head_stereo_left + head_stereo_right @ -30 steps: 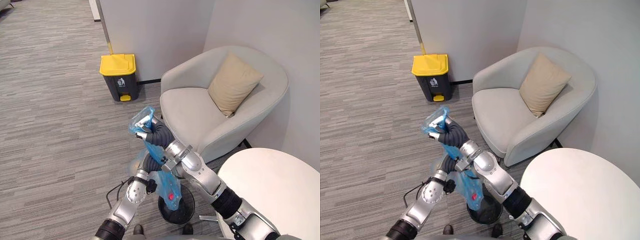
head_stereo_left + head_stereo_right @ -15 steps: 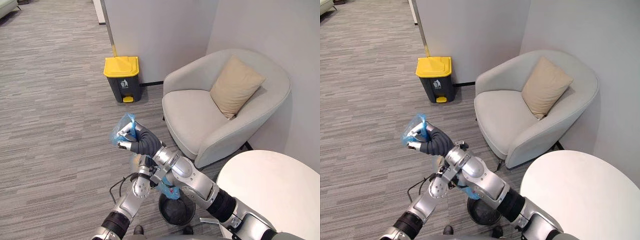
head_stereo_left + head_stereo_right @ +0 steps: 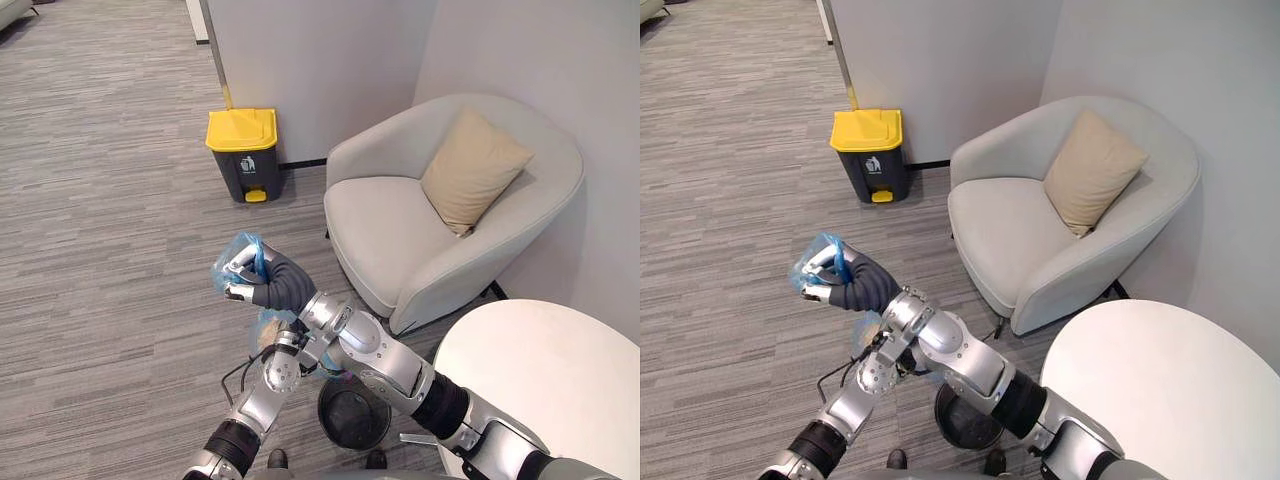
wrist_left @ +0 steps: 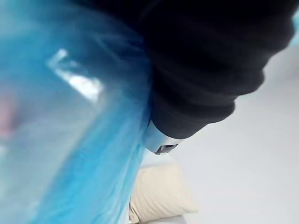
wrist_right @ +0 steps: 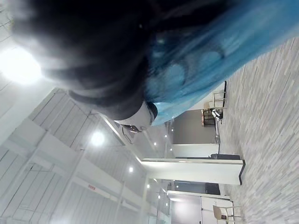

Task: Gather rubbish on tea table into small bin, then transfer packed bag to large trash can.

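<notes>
1 blue bag (image 3: 243, 246) | right hand (image 3: 266, 286) clamped on its top | yellow-lidded bin (image 3: 240, 130), white pictogram label (image 3: 246, 166)

- Right arm reaches from five o'clock toward ten o'clock; the right hand (image 3: 258, 282) has its fingers (image 3: 238, 263) curled around the neck of a translucent blue plastic bag (image 3: 244, 246).
- Left arm rises from six o'clock; the left hand (image 3: 883, 352) sits beneath the right forearm.

The right hand (image 3: 845, 288) is raised over the grey carpet (image 3: 730, 200), its fingers curled round the bunched top of the blue bag (image 3: 800, 272), whose body hangs beneath the hand behind the forearm. Well ahead of the hand, the large trash can (image 3: 868, 150) with a yellow lid stands by the wall. To the hand's right is the armchair (image 3: 1010, 230) with a tan cushion (image 3: 1095, 170), and below and behind it the small black bin (image 3: 955, 435) sits beside the round white table (image 3: 1160, 380).
</notes>
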